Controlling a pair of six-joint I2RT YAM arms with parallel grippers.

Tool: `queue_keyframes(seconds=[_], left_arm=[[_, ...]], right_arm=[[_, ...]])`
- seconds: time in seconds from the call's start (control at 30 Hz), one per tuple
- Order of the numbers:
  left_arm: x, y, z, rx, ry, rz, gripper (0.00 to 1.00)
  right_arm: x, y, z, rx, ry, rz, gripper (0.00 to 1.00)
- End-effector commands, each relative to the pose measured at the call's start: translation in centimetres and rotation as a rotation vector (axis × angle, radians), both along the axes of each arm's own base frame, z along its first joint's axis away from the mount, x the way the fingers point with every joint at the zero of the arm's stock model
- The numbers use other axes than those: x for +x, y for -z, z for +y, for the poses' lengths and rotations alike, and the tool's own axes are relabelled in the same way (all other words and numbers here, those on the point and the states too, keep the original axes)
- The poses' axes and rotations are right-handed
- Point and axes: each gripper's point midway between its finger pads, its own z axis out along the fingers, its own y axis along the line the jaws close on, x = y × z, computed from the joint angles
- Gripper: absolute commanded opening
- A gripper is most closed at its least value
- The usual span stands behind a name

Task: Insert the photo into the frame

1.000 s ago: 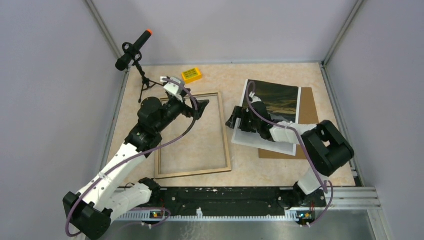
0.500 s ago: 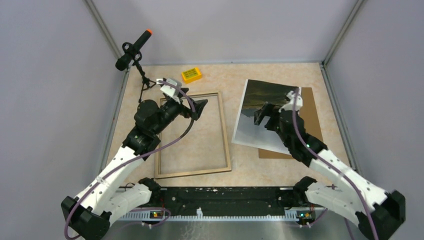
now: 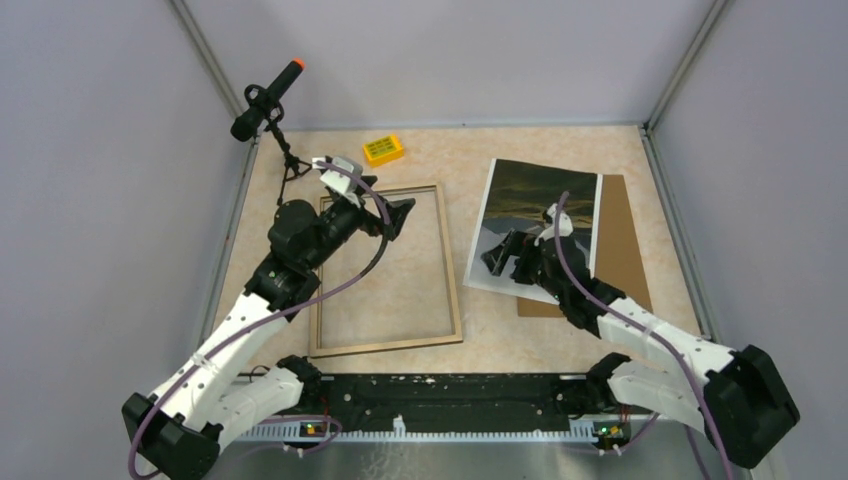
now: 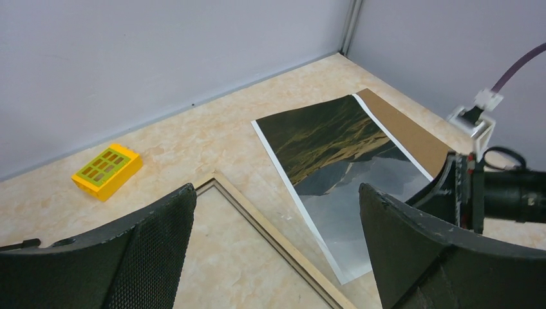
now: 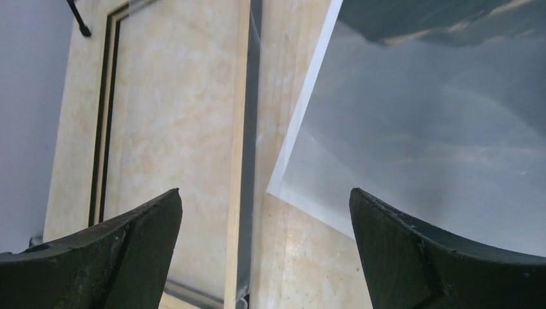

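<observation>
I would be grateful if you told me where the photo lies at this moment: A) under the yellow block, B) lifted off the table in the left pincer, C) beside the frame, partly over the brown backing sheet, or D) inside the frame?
C: the photo lies picture side up to the right of the frame, wholly outside it, and covers part of the brown backing sheet.

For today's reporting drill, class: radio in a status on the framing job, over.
Left gripper open above frame, far end. Right gripper open over photo. Photo face up, beside frame, partly on brown board, not yet in.
</observation>
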Motion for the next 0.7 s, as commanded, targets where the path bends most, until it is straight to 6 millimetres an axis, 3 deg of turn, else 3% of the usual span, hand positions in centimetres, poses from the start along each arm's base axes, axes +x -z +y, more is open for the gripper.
queue_keyframes(seconds=[0.0,0.17,0.47,0.6,0.67], left_arm=[[0.6,-0.5,0.3,-0.011,-0.033,-0.025,0.98],[0.8,-0.1,0.1,-0.01,-0.033,-0.015,0.98],[1.3,0.3,0.6,0.009,-0.067,-0.01,0.98],[1.5,0.5,0.7,0.019,-0.076,-0.008,0.98],[1.6,0.5,0.8,0.02,-0.085,-0.008,0.98]], right_arm=[[0.0,-1.0,3.8,0.183,-0.146,-0.061,0.99],[-0.6,2.6,5.2,0.211,-0.202,0.015,0.94],[-0.5,5.7,8.3,0.303,-0.298,0.101,0.8],[-0.5,6.2,9.6,0.324,-0.362,0.113,0.75],[-0.5,5.8,10.4,0.356,-0.398,0.104,0.67]])
